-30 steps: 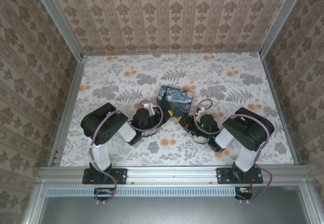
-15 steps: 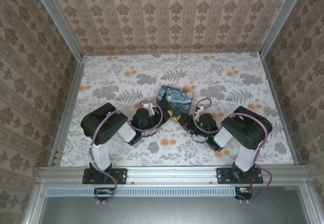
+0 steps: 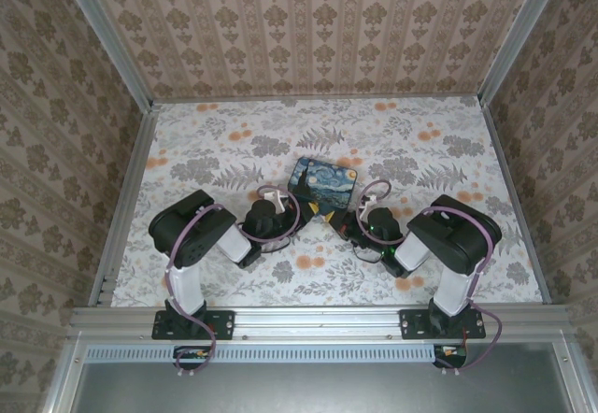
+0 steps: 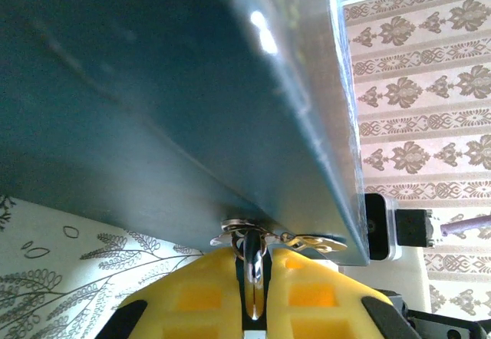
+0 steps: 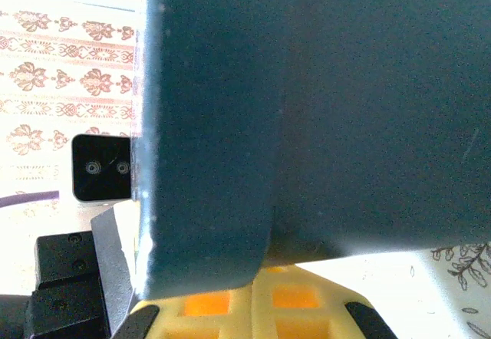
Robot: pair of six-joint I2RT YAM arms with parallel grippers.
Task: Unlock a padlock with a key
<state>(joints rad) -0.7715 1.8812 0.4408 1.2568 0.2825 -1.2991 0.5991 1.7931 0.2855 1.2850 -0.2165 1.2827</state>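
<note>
Left end effector is pinched narrow on the key, a thin metal sliver whose tip sits right at the metal hasp on the bottom edge of the night-sky box. Right end effector is closed up, nosed against the box from the other side. Can't tell if it's holding anything.

The top camera looks down from above and behind the arm bases, taking in the whole table. The wrist cameras sit low and very close, one at each side of the blue box, facing each other — and all three share that box.
</note>
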